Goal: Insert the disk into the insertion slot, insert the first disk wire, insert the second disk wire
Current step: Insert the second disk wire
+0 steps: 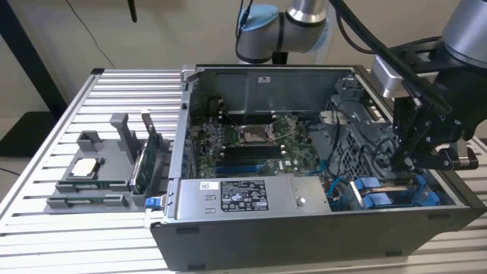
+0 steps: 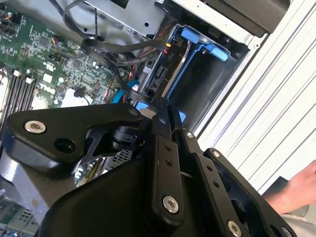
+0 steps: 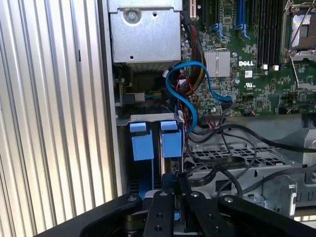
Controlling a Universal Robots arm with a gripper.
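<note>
Ribbed aluminium tabletop, beige wall behind. Open computer case on it. Claw fingers pinched narrow over the insertion slot, case's 4 o'clock corner; disk seated there.

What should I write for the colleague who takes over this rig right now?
Pincer: fingers closed together, low in the drive corner of the open computer case, beside black wires; a grip on one cannot be confirmed.
Things: the silver-grey disk in its bright blue carrier appears seated in the dark grey insertion slot with blue rails.
Done: disk insertion, it seems.
Left: both disk wires; none looks plugged.
</note>
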